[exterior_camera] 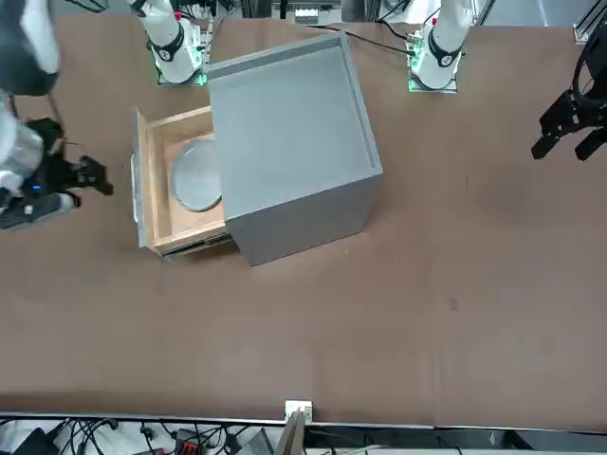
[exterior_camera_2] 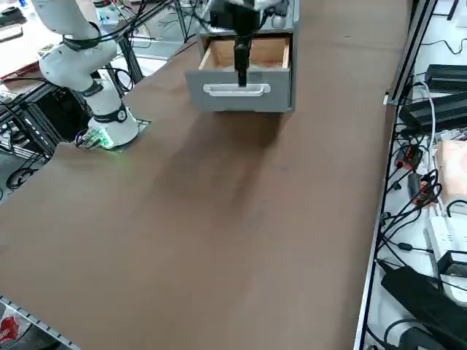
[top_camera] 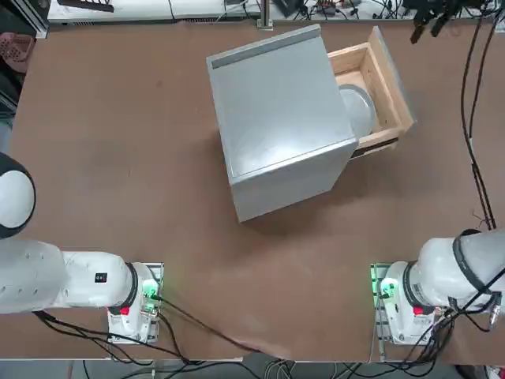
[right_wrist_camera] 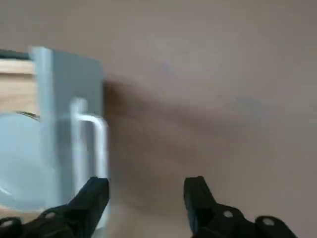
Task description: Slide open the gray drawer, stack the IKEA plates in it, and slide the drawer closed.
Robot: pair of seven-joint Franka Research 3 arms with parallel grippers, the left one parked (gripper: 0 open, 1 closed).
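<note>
The gray drawer [top_camera: 392, 83] stands pulled out of the gray box cabinet [top_camera: 276, 118], its plywood sides showing. A pale round plate [top_camera: 359, 110] lies flat inside it; I cannot tell whether another lies under it. In the front view the plate [exterior_camera: 196, 175] sits in the drawer [exterior_camera: 152, 204]. My right gripper [exterior_camera: 95, 177] hovers just outside the drawer's gray front, open with nothing between its fingers. In the wrist view the gripper [right_wrist_camera: 146, 193] is beside the drawer's handle [right_wrist_camera: 91, 134]. From the right side, the gripper [exterior_camera_2: 241, 69] hangs over the drawer front [exterior_camera_2: 241, 100].
The cabinet [exterior_camera: 285, 133] stands at an angle mid-table. The right arm's base [top_camera: 406, 296] is at the near right edge. Cables and power strips [exterior_camera_2: 430, 219] run along the floor beyond the table's right edge.
</note>
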